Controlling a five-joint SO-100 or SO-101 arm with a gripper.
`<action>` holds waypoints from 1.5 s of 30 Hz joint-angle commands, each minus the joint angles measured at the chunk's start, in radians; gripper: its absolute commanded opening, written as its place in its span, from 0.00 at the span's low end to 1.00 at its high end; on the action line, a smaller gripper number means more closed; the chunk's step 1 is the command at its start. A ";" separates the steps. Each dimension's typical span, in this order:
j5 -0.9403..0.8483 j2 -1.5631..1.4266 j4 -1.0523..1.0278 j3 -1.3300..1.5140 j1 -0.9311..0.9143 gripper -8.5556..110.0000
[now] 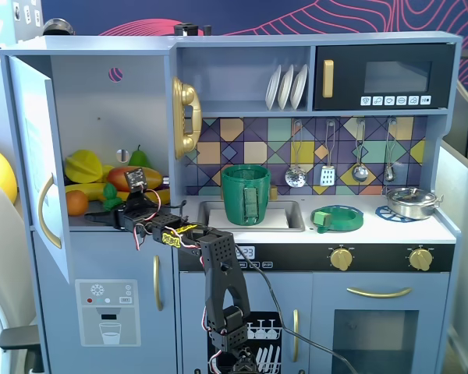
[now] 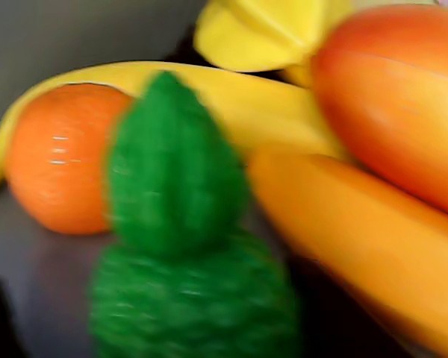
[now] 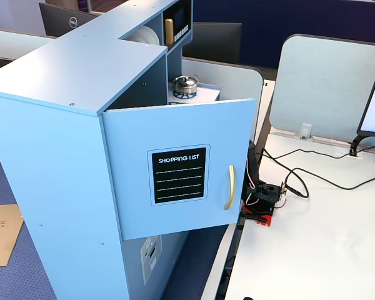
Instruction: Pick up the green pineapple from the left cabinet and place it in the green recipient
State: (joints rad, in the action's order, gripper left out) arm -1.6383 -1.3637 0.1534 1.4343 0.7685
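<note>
The green pineapple [image 1: 109, 195] stands on the shelf of the left cabinet [image 1: 101, 101], whose door [image 1: 39, 156] is swung open. In the wrist view the pineapple [image 2: 187, 246] fills the middle, blurred, crown up. My gripper [image 1: 107, 209] reaches into the cabinet at the pineapple. In the wrist view my gripper [image 2: 172, 335] shows only as dark edges at the lower left and lower right. The left one stands apart from the fruit's body, so the jaws look open around it. The green recipient [image 1: 246, 195] stands in the sink, to the right.
An orange [image 2: 56, 156], a banana [image 2: 246, 97], a yellow fruit [image 2: 261, 30] and long orange fruits [image 2: 358, 231] crowd round the pineapple. A flat green dish [image 1: 337, 218] and a steel pot [image 1: 412, 202] sit on the counter. The open door [image 3: 181, 169] hides the gripper in a fixed view.
</note>
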 commanded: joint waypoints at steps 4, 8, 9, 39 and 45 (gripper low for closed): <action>0.021 -0.032 -0.002 -0.064 0.051 0.07; -0.011 -0.041 -0.008 -0.051 0.051 0.07; -0.026 -0.044 -0.008 -0.048 0.051 0.07; -0.273 -1.088 0.454 0.607 -0.077 0.07; -0.137 -1.154 0.213 0.474 -0.308 0.07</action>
State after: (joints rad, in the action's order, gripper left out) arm -1.8500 -2.4605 0.5139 2.0341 0.5983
